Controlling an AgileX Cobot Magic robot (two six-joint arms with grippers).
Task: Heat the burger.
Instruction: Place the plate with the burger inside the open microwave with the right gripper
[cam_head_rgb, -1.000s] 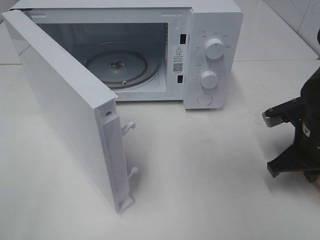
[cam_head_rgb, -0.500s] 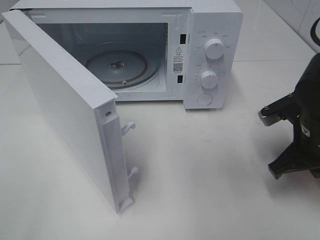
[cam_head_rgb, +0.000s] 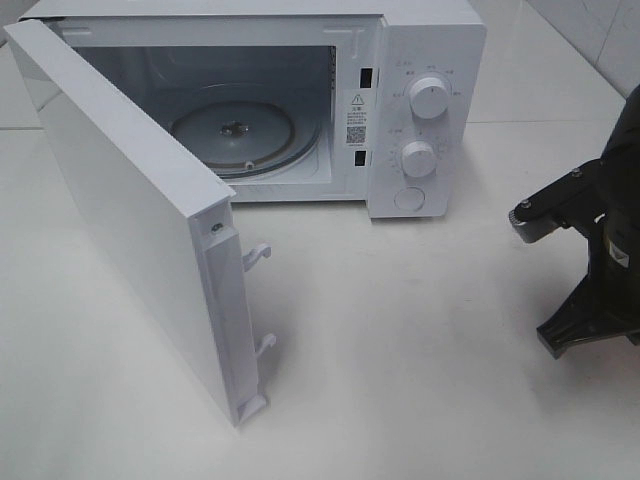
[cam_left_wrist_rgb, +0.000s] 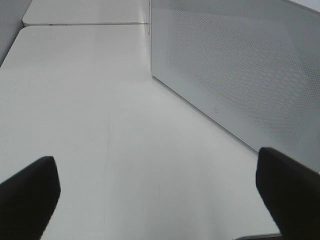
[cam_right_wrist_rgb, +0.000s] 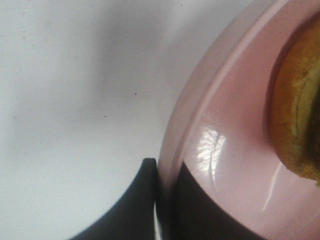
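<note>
Right wrist view: the right gripper is clamped on the rim of a pink plate, one finger under the rim and one over it. The burger lies on that plate; only the edge of its golden-brown bun shows. Whether the plate is lifted off the table cannot be told from this view.

Left wrist view: the left gripper stands with its fingers wide apart and holds nothing. It faces the outer side of the microwave door.

Exterior high view: the right arm stands on the control-knob side of the microwave, well apart from it. Plate and burger lie outside this frame. The door is swung fully open on the side of the microwave opposite the knobs. The glass turntable inside the microwave is bare.

Task status, as judged:
- Done: door opened; plate gripped.
- Left: carry the plate to the microwave, set it on the turntable, release, close the door, set the two knobs.

The task is at an early stage.
</note>
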